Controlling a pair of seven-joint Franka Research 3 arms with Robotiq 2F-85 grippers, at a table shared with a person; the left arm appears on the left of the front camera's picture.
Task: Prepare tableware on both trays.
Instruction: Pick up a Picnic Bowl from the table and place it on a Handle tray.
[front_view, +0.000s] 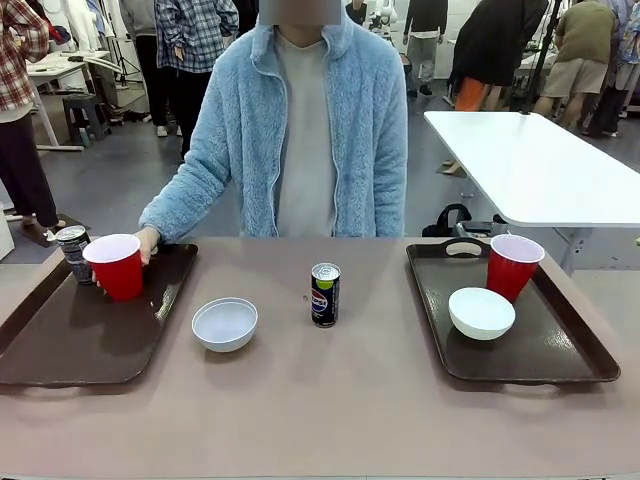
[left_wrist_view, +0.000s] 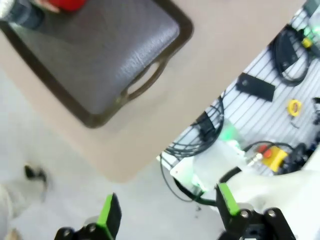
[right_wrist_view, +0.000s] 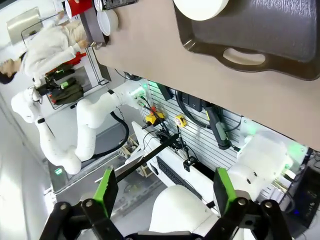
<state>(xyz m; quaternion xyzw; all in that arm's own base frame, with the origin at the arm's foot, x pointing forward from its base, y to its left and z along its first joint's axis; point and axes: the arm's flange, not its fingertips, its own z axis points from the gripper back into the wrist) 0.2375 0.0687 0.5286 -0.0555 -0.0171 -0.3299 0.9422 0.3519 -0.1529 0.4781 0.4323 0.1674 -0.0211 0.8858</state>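
The left tray (front_view: 80, 340) carries a red cup (front_view: 117, 265), which the person's hand (front_view: 148, 243) touches, and a dark can (front_view: 72, 252) at its far corner. One white bowl (front_view: 224, 323) and the blue-labelled can (front_view: 325, 294) stand on the bare table between the trays. The right tray (front_view: 540, 345) holds the second red cup (front_view: 514, 265) and the second white bowl (front_view: 481, 312). My left gripper (left_wrist_view: 167, 207) is open, off the table's edge, well away from the left tray (left_wrist_view: 100, 55). My right gripper (right_wrist_view: 165, 187) is open too, off the edge below the right tray (right_wrist_view: 280, 30).
The person in a light blue fleece stands at the far side, left of centre. A white table (front_view: 540, 170) stands behind at the right, with a black bag (front_view: 460, 222) on the floor. A wire rack with cables (left_wrist_view: 280, 85) lies beside the table on my side.
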